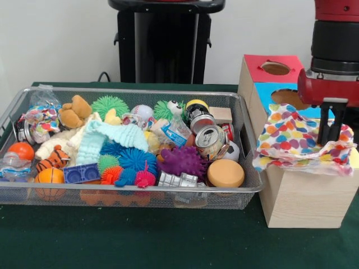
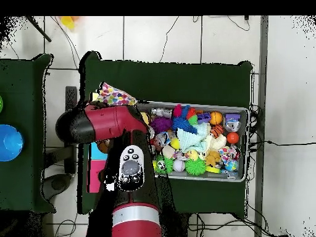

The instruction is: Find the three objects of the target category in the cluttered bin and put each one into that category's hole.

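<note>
The large dotted cloth (image 1: 303,137) lies spread over the top of the nearest pale wood box (image 1: 305,199) and hangs over its front edge. It hides the yellow-surround hole. It also shows in the overhead view (image 2: 115,95). My gripper (image 1: 332,133) stands upright on the cloth's right part, fingers closed, tips touching the fabric. A small dotted bundle (image 1: 42,119) lies in a clear bag at the far left of the wire mesh bin (image 1: 140,197). Another small bundle is not clearly visible in the clutter.
The bin (image 2: 245,142) holds spiky rubber balls (image 1: 182,161), a mint knitted cloth (image 1: 109,140), cans (image 1: 210,141), plush toys and a tan sponge disc (image 1: 225,172). Behind the covered box are the blue-surround hole (image 1: 287,96) and the red-surround hole (image 1: 275,68). My arm (image 2: 126,166) partly hides the boxes from overhead.
</note>
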You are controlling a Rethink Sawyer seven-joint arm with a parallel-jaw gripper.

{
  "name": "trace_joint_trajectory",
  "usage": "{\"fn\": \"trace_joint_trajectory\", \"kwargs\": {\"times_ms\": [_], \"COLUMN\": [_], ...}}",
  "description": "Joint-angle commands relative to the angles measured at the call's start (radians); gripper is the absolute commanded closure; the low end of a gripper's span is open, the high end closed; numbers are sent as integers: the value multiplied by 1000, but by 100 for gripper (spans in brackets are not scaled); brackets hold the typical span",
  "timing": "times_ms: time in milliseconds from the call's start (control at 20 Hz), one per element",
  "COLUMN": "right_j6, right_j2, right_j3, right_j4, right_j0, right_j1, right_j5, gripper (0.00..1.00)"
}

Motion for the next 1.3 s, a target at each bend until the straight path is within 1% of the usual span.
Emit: {"fn": "trace_joint_trajectory", "kwargs": {"times_ms": [50,400,600,850,1050,1300], "right_j6": [103,81,77,90,113,140], "right_j2": [-3,22,11,1,-5,-8], "right_j3": [34,38,33,69,74,116], "right_j4": [-20,-16,-23,-26,-24,-19], "right_j0": [-22,-52,-54,-51,-39,-24], "right_j1": [41,43,35,12,26,40], "right_j5": [-34,-36,-30,-32,-57,-99], "gripper": [100,100,100,100,100,100]}}
